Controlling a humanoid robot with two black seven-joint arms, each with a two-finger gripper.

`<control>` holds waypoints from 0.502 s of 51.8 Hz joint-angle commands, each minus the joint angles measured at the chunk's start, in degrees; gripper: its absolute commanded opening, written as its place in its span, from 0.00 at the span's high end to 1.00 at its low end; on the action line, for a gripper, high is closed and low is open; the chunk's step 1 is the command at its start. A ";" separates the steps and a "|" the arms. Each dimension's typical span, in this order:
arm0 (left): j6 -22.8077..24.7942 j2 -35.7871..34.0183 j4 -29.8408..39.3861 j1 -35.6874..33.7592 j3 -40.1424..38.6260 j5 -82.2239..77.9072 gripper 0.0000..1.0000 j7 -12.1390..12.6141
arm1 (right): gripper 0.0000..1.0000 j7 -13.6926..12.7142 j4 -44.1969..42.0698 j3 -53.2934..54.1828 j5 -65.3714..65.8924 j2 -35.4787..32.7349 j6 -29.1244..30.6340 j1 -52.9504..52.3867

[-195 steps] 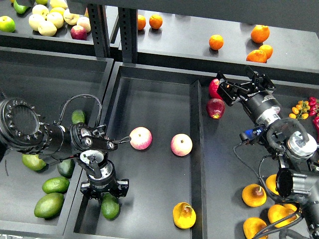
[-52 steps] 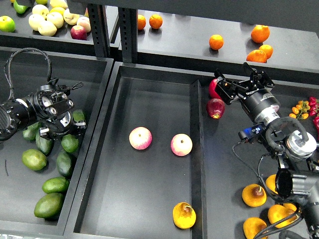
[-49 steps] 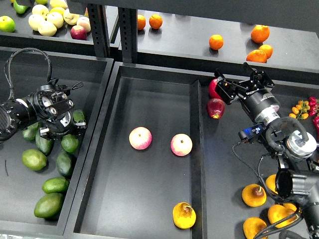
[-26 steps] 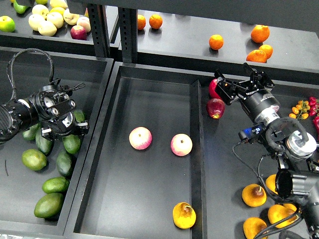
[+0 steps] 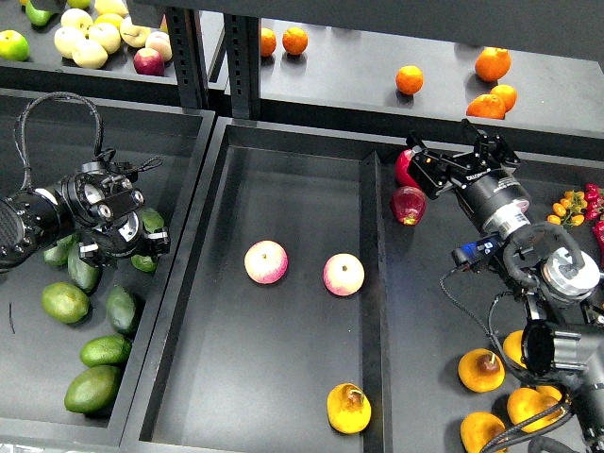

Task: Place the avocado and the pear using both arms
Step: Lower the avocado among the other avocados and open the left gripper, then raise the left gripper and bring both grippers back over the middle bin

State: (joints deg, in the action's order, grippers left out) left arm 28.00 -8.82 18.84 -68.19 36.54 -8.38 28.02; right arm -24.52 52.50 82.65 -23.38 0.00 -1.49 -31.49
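Head view, and starting nearest you: one pear (image 5: 348, 408) sat alone at the near end of the middle tray (image 5: 283, 368), stem end up, with more pears (image 5: 480, 369) bunched in the right tray by your right arm's base. No avocado lay in that middle tray; a few seconds ago your left gripper hung over one there, so that fruit was gone from the tray again.

A little farther out, two pink-yellow apples (image 5: 266, 261) rested side by side mid-tray, unmoved throughout.

Left of them, your left gripper (image 5: 121, 247) had swung across into the left tray (image 5: 57, 123) and was now above the avocados (image 5: 92, 388). One avocado (image 5: 143, 263) that showed plainly just beside it a moment back was now mostly covered by the wrist. The fingers were spread open, not pinching it.

Far right, your right gripper (image 5: 454, 152) hadn't budged, fingers spread wide over two red apples (image 5: 408, 204), carrying nothing.

Judging by that, the pear half still had one to clear, and the avocado half was just at its release in the left tray.
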 commanded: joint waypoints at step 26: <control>0.00 -13.59 10.33 2.79 -56.39 6.53 0.02 -0.02 | 0.01 -0.97 -0.03 -0.30 0.09 0.00 0.09 0.21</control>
State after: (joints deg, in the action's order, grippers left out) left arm 28.01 -19.64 23.37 -68.35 -11.76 -6.05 28.00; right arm -25.40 52.49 82.42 -23.36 0.00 -1.41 -31.41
